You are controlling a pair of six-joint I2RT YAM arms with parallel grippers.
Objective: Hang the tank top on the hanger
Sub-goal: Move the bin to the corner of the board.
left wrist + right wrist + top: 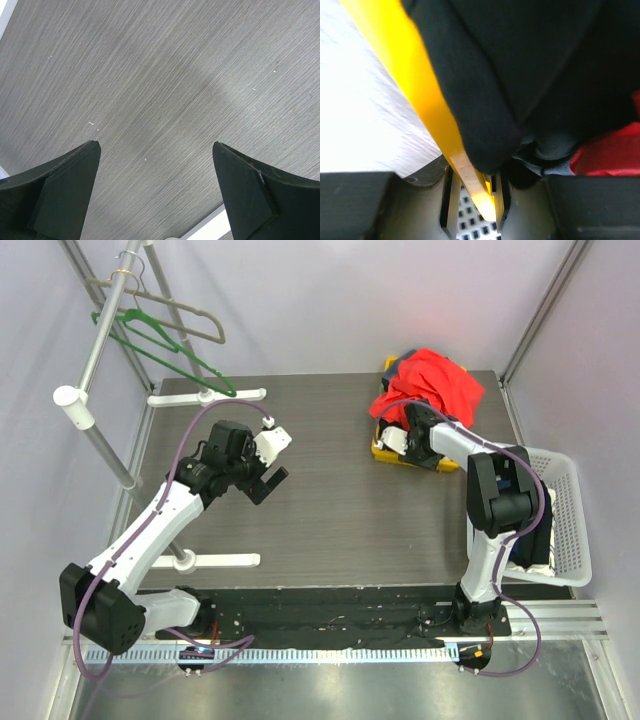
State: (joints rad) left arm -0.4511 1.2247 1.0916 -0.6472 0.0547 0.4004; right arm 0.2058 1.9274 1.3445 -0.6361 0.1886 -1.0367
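I see the tank top (432, 380) heaped red on the yellow bin (382, 451) at the far right of the table (320, 510), just beyond my right gripper (402, 443); its jaws stand narrow astride the bin's yellow rim, under a dark garment (520, 75), with red cloth just right of the fingers; I cannot tell whether they pinch the rim. My left gripper (272, 462) hangs wide above the table, well apart from the tank top; the hanger (170, 348) hangs green on the rack (95, 350), far left.
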